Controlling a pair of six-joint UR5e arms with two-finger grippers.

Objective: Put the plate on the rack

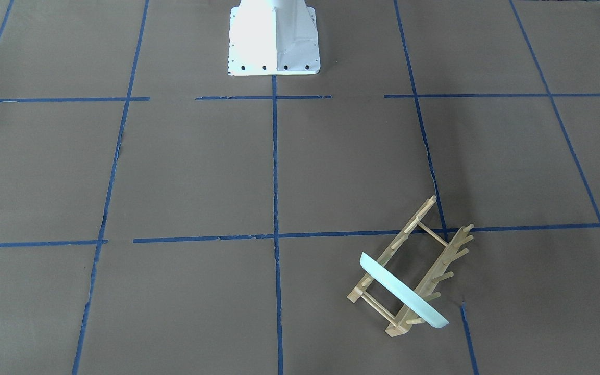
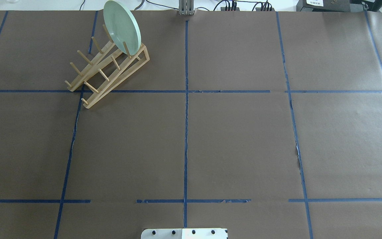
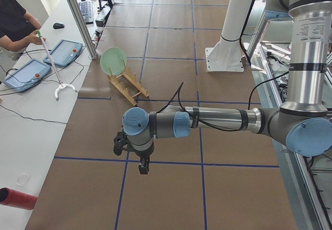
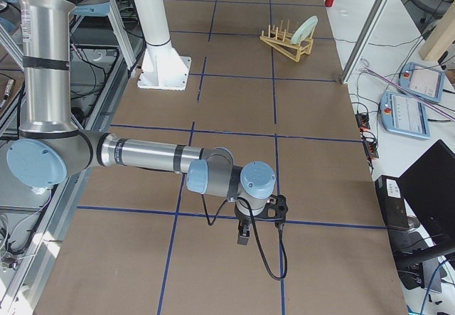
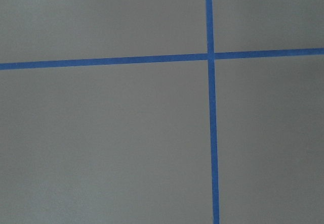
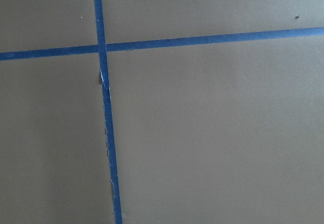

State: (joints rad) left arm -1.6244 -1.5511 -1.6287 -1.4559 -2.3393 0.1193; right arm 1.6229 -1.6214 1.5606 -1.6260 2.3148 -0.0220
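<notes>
The pale mint-green plate [image 2: 122, 26] stands on edge between the pegs at one end of the light-wood rack [image 2: 134, 68], at the table's far left in the overhead view. Both also show in the front-facing view, the plate [image 1: 404, 291] and the rack [image 1: 401, 240]. No gripper is near them. My left gripper [image 3: 142, 165] hangs over the table well away from the rack [image 3: 129, 87]. My right gripper [image 4: 243, 235] hangs low over the table at the opposite end. I cannot tell whether either is open or shut. Both wrist views show only brown paper and blue tape.
The white robot base [image 1: 274, 39] stands at the table's middle edge. Blue tape lines [image 2: 186, 116] divide the brown table cover into squares. An operator [image 3: 13, 25], teach pendants [image 3: 62, 53] and a red cylinder [image 3: 15, 199] are beside the table.
</notes>
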